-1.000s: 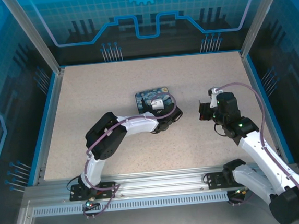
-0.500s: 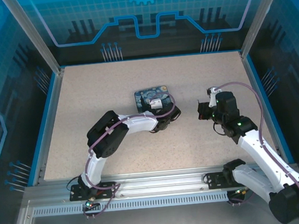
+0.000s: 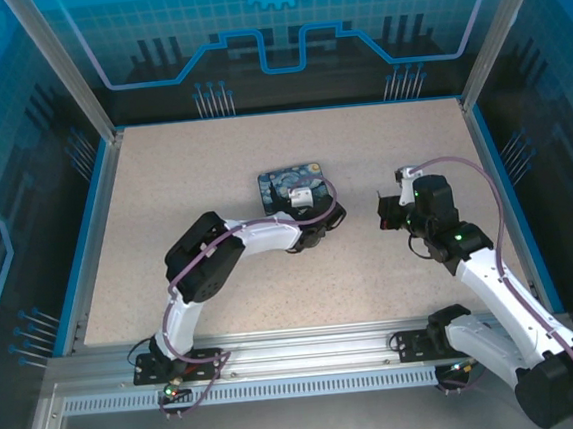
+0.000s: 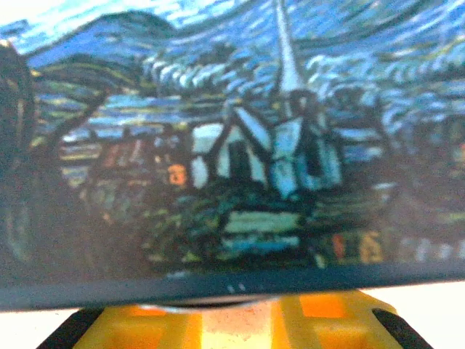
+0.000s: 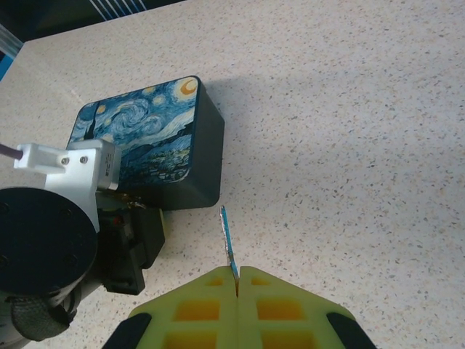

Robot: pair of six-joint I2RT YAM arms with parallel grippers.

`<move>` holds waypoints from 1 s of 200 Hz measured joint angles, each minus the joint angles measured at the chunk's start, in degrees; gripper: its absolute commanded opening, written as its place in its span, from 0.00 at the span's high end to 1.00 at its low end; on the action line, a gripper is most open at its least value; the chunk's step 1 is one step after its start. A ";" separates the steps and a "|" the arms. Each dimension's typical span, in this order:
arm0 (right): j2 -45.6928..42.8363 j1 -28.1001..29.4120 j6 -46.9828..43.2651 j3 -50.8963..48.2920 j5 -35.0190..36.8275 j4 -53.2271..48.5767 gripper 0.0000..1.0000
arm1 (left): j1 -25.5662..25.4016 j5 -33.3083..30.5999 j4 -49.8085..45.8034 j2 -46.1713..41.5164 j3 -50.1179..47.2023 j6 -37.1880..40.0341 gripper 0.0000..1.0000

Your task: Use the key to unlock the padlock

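Right arm [image 3: 482, 268] has edged a touch left toward the painted box [image 3: 289, 182] since a second ago; left arm [image 3: 249, 240] and box are about where they were.

Box lies flat near the middle of the bench [image 3: 183, 173], swirl-painted lid up, dark sides.

Left gripper [image 4: 243, 321] sits low against the box's near side. In the left wrist view its yellow fingers [image 4: 138, 329] stand narrow, with a small gap showing speckled bench between them, and the box wall is right in front. Can't tell whether they grip anything. A pale curved sliver [image 4: 211, 299] shows just under the box's lower edge above that gap. It is too blurred to say if it is the padlock.

Right gripper [image 5: 237, 270] is off to the right of the box, apart from it and above the bench. Its jaws are pressed together on the key [image 5: 229, 238], pinched at its base. The key is a thin sliver sticking out from the fingertips, aimed toward the box's near right corner and not touching it. It has a bluish sheen.
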 measured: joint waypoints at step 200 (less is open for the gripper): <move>2.82 0.17 -5.53 -8.81 -15.06 7.52 1.00 | 5.09 17.79 -3.76 -9.73 -0.87 -3.21 0.53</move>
